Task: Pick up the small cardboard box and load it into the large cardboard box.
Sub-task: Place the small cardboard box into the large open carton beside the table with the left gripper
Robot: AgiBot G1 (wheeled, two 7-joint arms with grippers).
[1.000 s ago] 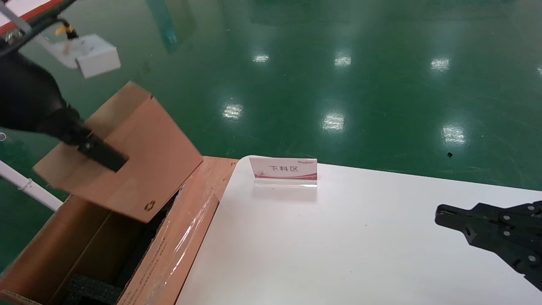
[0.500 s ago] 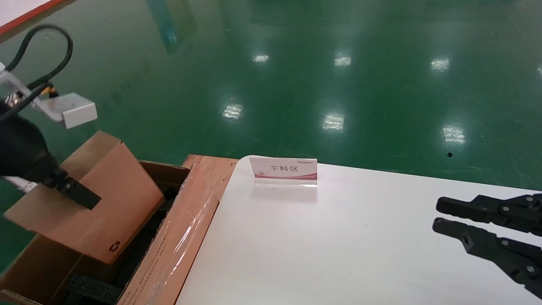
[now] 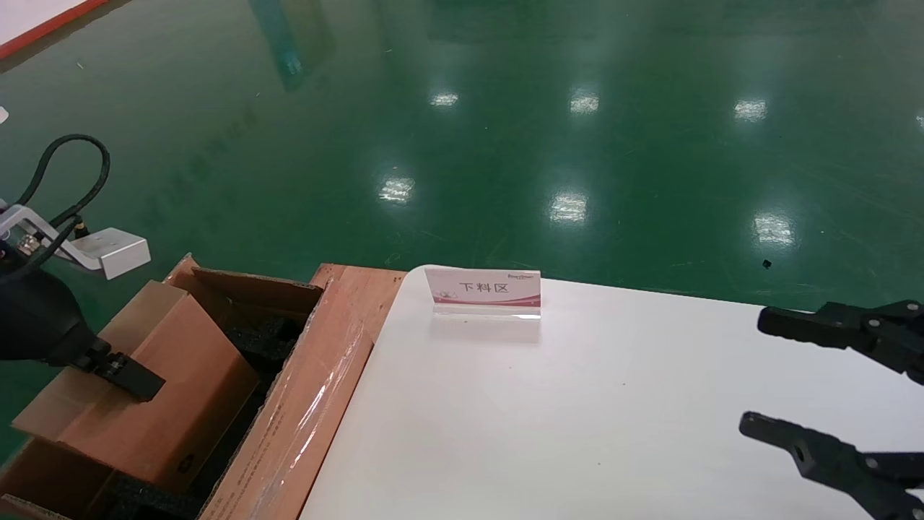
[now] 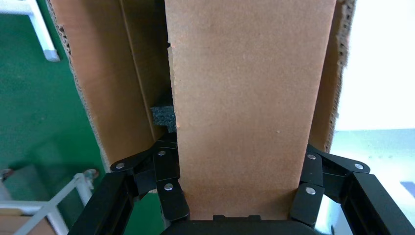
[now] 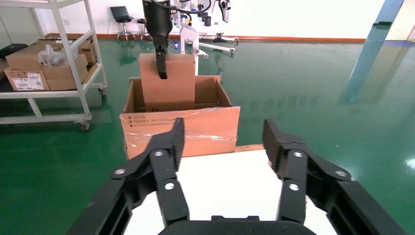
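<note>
Head view: left gripper [image 3: 119, 368] fingers clamp the small cardboard box [image 3: 155, 393], lower part hidden inside the large cardboard box [image 3: 303, 426]; right gripper [image 3: 758, 375] gapes.

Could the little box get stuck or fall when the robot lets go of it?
It might. The small cardboard box goes into the large cardboard box tilted, so a corner could catch on the black foam. If the left gripper lets go now, the box may drop crooked.

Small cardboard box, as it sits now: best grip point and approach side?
Grip the small cardboard box across its thin dimension at the upper end, coming from above, as the left gripper does. It is flat and tilted, its lower end already inside the large cardboard box, so only the top is free.
</note>
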